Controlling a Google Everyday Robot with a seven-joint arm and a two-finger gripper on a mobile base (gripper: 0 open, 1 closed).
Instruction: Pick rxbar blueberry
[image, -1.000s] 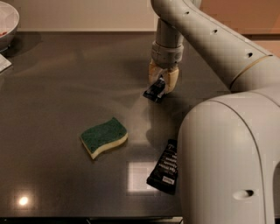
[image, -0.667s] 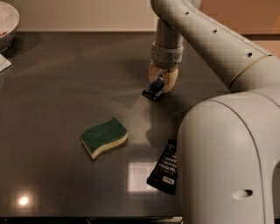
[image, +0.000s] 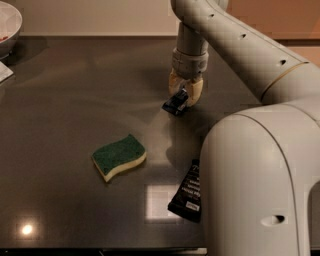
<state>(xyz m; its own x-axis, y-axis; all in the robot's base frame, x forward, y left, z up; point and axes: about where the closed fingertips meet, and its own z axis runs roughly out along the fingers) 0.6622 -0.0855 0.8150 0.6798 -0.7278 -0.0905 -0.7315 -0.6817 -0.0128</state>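
Observation:
The rxbar blueberry (image: 175, 104) is a small dark-blue wrapped bar, tilted, between the fingers of my gripper (image: 184, 96) at the back middle of the dark table (image: 75, 90). The gripper hangs straight down from the white arm and is part open around the bar's upper end. The bar's lower end is at or just above the tabletop; I cannot tell if it touches.
A green and yellow sponge (image: 119, 156) lies at the front left of middle. A longer black wrapper with white lettering (image: 188, 193) lies at the front, partly behind the arm's big white link (image: 255, 185). A white bowl (image: 7, 27) stands at the far left corner.
Almost nothing differs; the gripper stays part open around the bar at the same place, perhaps a touch higher.

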